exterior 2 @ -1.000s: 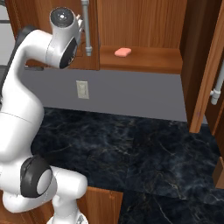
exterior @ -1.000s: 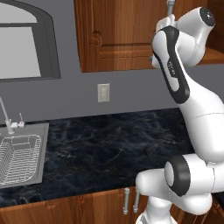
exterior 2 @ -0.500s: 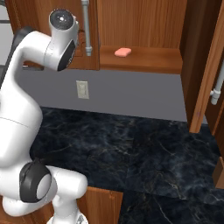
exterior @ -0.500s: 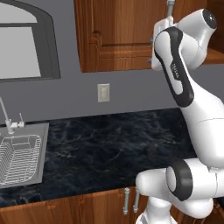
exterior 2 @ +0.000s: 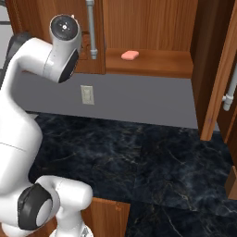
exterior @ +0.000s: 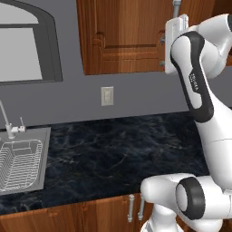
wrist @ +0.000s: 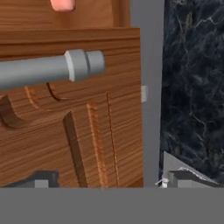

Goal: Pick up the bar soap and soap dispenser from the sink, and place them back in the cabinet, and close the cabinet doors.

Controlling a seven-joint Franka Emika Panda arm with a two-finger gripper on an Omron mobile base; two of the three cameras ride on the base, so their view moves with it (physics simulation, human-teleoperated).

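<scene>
At the bottom of the hand view we see the gripper (wrist: 105, 181) with its two dark tips set far apart, one at the lower left and one at the lower right of the frame, and nothing between them. Just past the tips stands the raised-panel face of one of the cabinet doors (wrist: 65, 144), and its silver bar handle (wrist: 52, 68) runs across the upper left of that frame, its rounded end near the middle.

In the left base view we find the arm rising along the right side, its hand up against the closed left door (exterior: 122, 36) at the upper right. Below it the dark marbled surface (exterior: 113, 154) spreads across the middle, and the sink (exterior: 22, 165) with its wire rack lies at the lower left edge.

In the right base view the cabinet (exterior 2: 152, 32) fills the top of the frame. The bar soap (exterior 2: 130, 55) lies flat on its inner shelf (exterior 2: 157, 65), upper centre. The other door (exterior 2: 222, 78) stands swung open at the right edge. A wall switch plate (exterior 2: 87, 94) sits on the grey wall below the shelf.
</scene>
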